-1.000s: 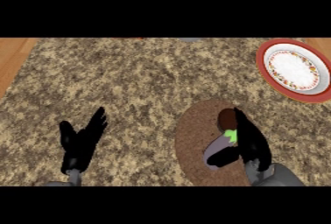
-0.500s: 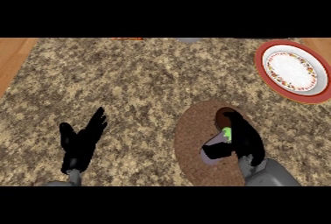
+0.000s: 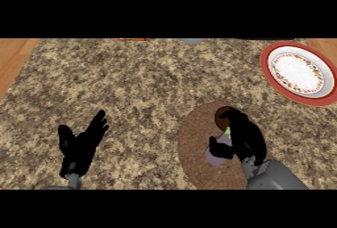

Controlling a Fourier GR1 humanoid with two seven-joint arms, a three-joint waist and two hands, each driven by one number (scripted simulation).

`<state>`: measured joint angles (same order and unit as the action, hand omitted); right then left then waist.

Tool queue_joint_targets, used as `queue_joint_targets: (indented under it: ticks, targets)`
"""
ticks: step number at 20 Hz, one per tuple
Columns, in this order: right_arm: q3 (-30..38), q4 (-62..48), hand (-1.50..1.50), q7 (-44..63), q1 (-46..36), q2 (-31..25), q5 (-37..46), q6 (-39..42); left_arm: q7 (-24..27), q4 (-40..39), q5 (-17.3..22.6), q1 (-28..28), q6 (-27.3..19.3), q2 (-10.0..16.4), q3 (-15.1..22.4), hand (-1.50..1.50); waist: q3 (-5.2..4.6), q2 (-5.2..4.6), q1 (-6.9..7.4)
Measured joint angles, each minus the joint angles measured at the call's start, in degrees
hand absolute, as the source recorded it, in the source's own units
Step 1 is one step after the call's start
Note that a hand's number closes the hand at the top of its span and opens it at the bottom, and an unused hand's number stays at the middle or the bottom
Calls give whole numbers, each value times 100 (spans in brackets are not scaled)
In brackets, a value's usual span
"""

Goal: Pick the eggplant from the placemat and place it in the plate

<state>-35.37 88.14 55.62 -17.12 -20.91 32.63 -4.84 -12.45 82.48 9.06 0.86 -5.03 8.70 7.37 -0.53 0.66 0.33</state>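
Observation:
The eggplant (image 3: 223, 116) lies on the round brown placemat (image 3: 194, 147) at the lower right; its green stem and a pale part show around my right hand. My right hand (image 3: 242, 137) lies over it with fingers and thumb curled round it, hiding most of it. The red-rimmed white plate (image 3: 276, 80) sits at the far right of the counter, well apart from the hand. My left hand (image 3: 80, 147) rests open at the lower left, fingers up, touching nothing.
The speckled stone counter (image 3: 145, 84) fills the view, with a wooden strip (image 3: 14, 58) along its left edge. A small reddish thing (image 3: 129, 39) and a grey thing (image 3: 192, 41) peek in at the far edge.
My right hand's fingers and thumb have curled closer around the eggplant on the placemat. The left hand has stayed put.

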Motion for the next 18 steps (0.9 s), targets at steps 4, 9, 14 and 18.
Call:
queue_joint_targets:
  ticks: [4, 9, 14, 18]
  targets:
    - [-274, -152, 150, -1068, -210, -104, 432, -244, 68, -40, -47, 16, -25, -43, 11, 0, 18, -22, 35]
    - [-93, 68, 150, -1998, -239, -181, 945, -1287, -27, 66, -55, 93, -52, -31, -1, 0, 47, -42, -9]
    - [342, 403, 150, -2222, -100, -125, 1261, -2104, 31, -101, -65, -42, -23, -45, -78, 0, 58, -49, -57]
    - [956, 645, 150, -2355, 121, -170, 995, -2545, -59, -53, -49, -52, -5, -55, -93, 0, 57, -55, -63]
